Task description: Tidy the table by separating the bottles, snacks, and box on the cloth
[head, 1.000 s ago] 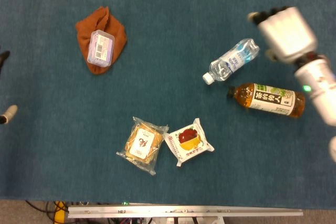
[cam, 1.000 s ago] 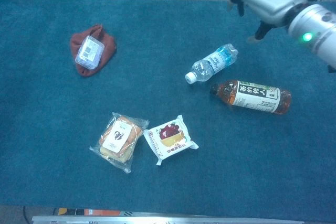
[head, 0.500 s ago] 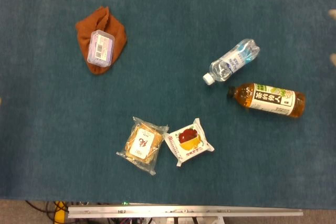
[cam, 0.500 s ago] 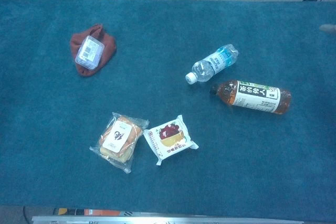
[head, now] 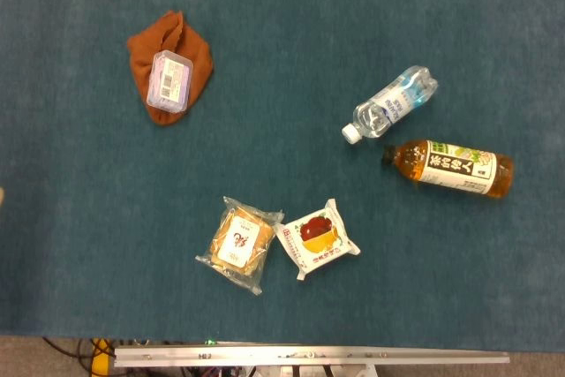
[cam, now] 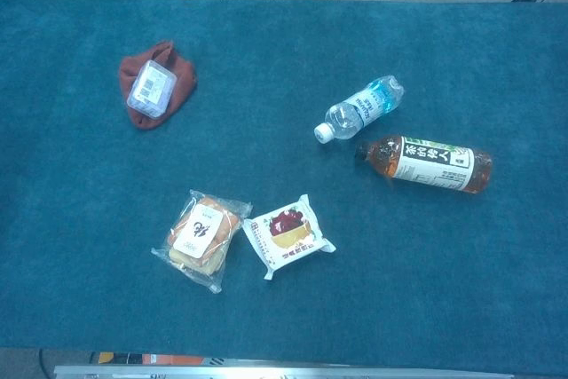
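We start with the clear plastic box, which sits on top of the crumpled rust-orange cloth at the far left of the blue table cover; its label faces up. Well apart from it, on the right, the water bottle lies on its side with its white cap toward the middle, and the brown tea bottle lies just beside it, nearer us, cap also pointing inward; the two look very close at the cap ends, though we cannot tell whether they touch. Toward the front edge the two snacks lie side by side: the clear-wrapped biscuit packet and the white snack pack with a red picture, corners meeting or nearly so.

Neither hand shows in either view, so we cannot say whether their fingers are apart or closed.

As we judge it, the three groups are already well separated and the box rests on the cloth, so the task looks finished or nearly so. If any touch-up is wanted, we would leave the box alone and approach the bottles from above, gripping across the body, since lying bottles will likely roll if nudged sideways.
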Robot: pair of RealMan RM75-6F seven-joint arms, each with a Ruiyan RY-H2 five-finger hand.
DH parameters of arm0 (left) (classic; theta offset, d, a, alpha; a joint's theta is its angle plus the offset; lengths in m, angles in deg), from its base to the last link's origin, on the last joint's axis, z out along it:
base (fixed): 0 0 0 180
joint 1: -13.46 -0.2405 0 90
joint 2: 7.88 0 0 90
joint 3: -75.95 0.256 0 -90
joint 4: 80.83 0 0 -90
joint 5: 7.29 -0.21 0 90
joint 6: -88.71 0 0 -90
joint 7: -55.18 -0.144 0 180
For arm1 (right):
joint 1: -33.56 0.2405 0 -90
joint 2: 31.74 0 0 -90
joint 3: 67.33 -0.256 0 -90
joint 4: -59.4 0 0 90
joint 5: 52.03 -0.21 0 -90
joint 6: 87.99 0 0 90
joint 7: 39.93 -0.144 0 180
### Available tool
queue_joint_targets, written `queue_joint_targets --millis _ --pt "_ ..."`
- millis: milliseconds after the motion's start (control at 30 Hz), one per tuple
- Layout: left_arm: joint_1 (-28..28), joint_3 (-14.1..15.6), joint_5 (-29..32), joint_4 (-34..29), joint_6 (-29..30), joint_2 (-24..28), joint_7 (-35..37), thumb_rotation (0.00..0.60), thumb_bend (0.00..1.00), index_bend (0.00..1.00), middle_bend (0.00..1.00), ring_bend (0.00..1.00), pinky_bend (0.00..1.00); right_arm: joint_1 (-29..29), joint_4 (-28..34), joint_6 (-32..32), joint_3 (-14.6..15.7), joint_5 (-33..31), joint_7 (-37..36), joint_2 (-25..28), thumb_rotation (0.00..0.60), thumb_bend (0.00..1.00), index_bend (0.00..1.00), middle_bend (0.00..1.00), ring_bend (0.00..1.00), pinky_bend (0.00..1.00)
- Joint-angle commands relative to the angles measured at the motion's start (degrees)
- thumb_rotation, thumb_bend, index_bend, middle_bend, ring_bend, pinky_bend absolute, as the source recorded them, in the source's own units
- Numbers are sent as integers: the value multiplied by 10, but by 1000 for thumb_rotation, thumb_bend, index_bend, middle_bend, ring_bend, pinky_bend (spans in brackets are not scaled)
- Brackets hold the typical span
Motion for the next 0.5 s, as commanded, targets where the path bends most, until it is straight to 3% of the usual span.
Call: queue_joint_targets --millis 33,500 --pt "-2 0 -1 -1 1 -1 -2 600 204 129 130 56 151 -12 -9 0 -3 8 -10 -4 600 110 281 433 414 493" --pt "-4 -3 4 -3 -12 -1 -2 600 204 129 131 56 151 -23 -11 45 -30 24 -7 -7 600 110 281 433 414 493"
